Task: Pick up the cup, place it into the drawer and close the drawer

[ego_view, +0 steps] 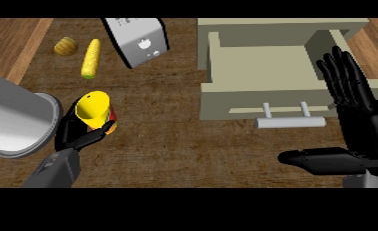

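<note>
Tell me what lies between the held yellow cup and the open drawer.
Head view: only bare wooden counter lies between the yellow cup, held by the left hand, and the open drawer.

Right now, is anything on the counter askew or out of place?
Mostly tidy. The yellow cup is tilted in the left hand, not upright. The grey phone-like slab lies at a slant. The drawer stands open with nothing in it, and no spill shows.

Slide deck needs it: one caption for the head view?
Left hand grips the yellow cup; right hand rests open beside the open drawer.
</note>
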Robot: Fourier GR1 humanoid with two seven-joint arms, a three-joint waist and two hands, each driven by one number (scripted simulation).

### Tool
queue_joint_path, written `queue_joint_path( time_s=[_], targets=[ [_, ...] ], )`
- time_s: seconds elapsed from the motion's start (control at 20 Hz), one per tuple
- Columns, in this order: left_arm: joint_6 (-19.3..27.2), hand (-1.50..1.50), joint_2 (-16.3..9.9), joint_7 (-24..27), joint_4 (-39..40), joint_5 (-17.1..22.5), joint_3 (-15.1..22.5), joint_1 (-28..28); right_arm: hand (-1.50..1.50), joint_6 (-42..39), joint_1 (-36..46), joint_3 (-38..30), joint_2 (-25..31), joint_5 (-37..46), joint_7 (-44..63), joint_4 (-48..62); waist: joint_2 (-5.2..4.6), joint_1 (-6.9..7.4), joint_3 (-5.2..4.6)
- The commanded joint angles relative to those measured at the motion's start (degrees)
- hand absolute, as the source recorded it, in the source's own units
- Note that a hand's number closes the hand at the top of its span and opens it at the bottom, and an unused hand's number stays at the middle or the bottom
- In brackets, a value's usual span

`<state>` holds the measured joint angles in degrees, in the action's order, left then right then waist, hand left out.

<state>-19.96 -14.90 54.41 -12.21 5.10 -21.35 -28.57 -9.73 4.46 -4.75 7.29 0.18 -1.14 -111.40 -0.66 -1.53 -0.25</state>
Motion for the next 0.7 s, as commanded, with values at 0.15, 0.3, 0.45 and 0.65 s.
queue_joint_path(
  time_s=[0.15,0.3,0.45,0.65],
  targets=[
    [-13.3,1.5,2.1,4.8,-1.1,1.1,0.5,0.7,-1.5,0.6,2.9,-0.3,0.3,0.1,2.4,0.7,0.05,0.44,-0.02],
    [-15.3,1.5,2.0,5.9,-2.8,2.0,0.2,1.5,-1.5,1.8,2.4,0.7,-1.0,1.9,0.3,1.7,0.1,0.77,0.01],
    [-10.6,1.5,4.0,7.0,-3.3,2.8,-0.7,1.0,-1.5,0.3,2.6,-0.3,0.4,0.8,0.5,3.1,0.11,0.67,0.07],
    [-4.9,1.5,3.5,7.3,-3.7,4.8,-3.1,-0.5,-1.5,-0.5,-1.0,-0.9,0.6,-0.2,-0.2,-1.0,0.16,-0.03,0.06]
  ],
)
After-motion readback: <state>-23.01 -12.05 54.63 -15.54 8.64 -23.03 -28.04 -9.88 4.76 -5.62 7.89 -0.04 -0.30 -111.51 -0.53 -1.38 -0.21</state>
